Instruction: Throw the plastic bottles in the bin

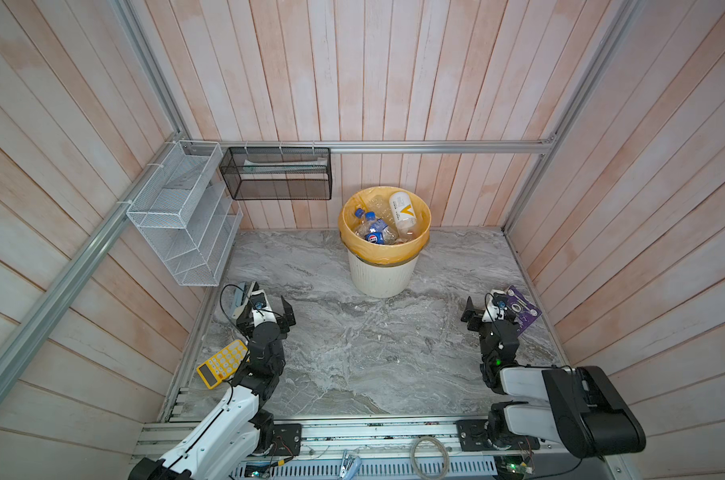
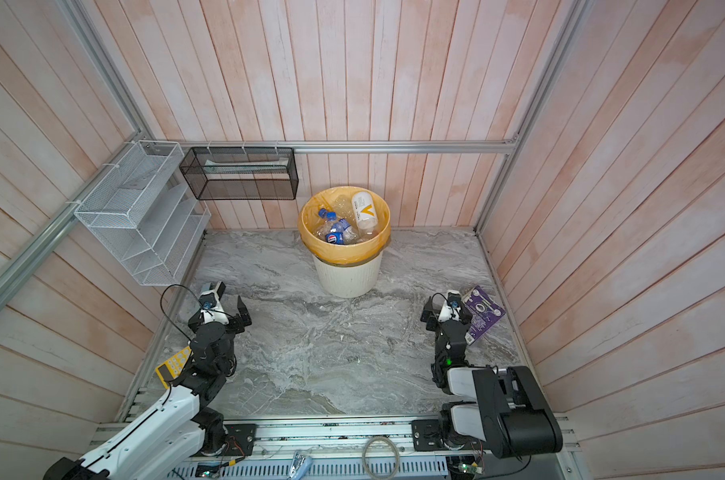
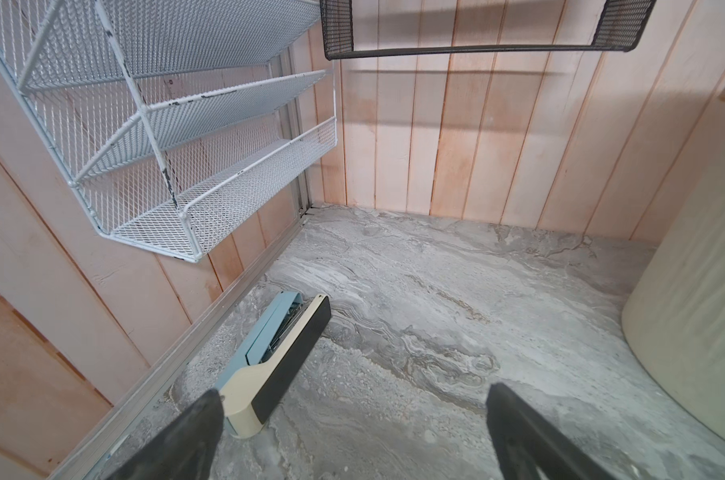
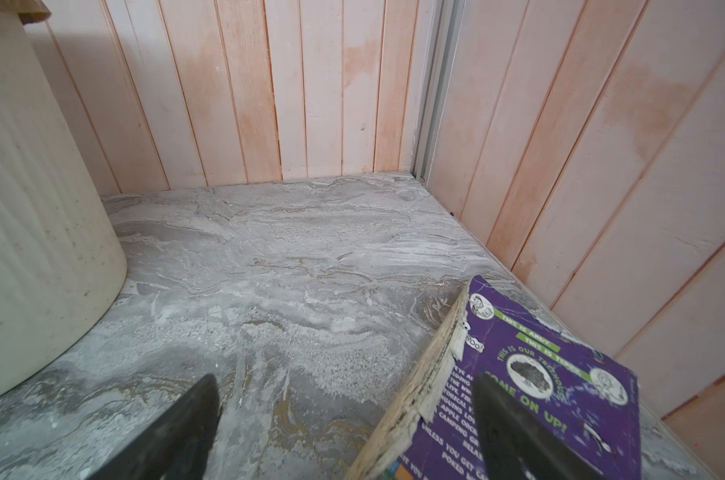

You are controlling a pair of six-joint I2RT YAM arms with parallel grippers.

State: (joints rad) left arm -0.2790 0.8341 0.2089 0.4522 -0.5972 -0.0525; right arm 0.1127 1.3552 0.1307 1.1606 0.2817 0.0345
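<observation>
Plastic bottles: all that we see lie heaped inside the bin, well ahead of and between both sets of fingers. Left gripper: fingers spread, empty. Right gripper: fingers spread, empty, one over the purple book. Remaining: seemingly none, though some tabletop is hidden from us. We judge the task done or nearly so.

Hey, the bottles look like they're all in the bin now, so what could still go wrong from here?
1. The right hand hangs open partly over the purple book; if it closes or dips, it could snag the book.
2. The left hand sits open beside the stapler and could nudge it.
3. The white bottle stands high near the rim of the bin; a bump might tip it out.
</observation>
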